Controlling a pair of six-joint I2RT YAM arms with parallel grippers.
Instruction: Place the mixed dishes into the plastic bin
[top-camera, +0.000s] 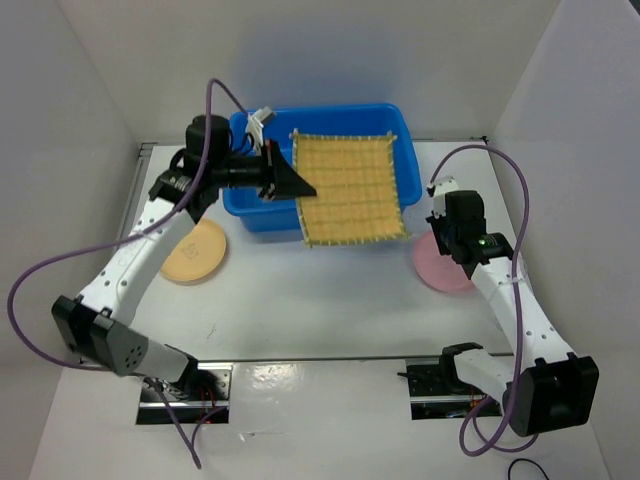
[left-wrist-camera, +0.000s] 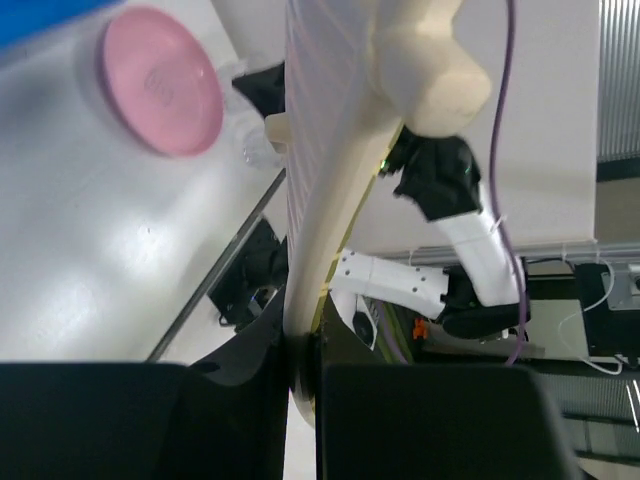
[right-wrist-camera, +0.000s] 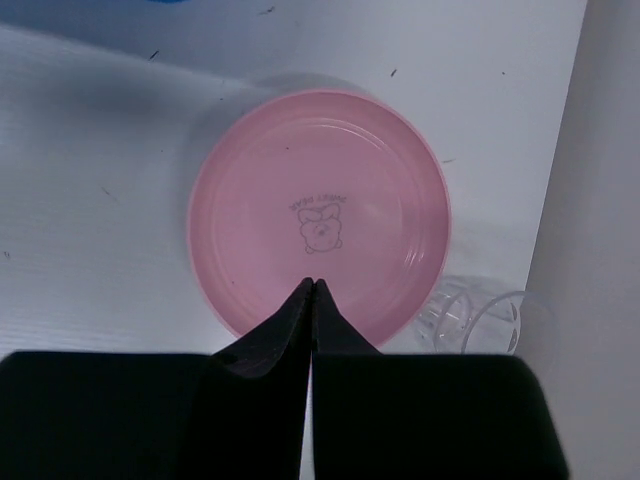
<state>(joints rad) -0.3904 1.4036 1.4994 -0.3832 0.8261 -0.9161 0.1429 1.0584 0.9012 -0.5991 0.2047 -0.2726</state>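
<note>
At the left tool (top-camera: 285, 180): clenched on one edge of the bamboo mat (top-camera: 350, 190), held out flat ahead of it over the plastic bin (top-camera: 250, 215), one side overhanging the rim. Probably light, thin and a little springy; best pinched at an edge, as here, and likely to sag or swing if tilted.

At the right tool (right-wrist-camera: 312, 285): pressed closed on nothing, hovering directly above the pink plate (right-wrist-camera: 320, 200), not touching. Looks hard, smooth and slippery; to be gripped at the rim.

Just beside that plate, a glass cup (right-wrist-camera: 470, 315), fragile. Back toward the left tool's base, a tan plate (top-camera: 195, 252) on the worktop (top-camera: 330, 300).
</note>
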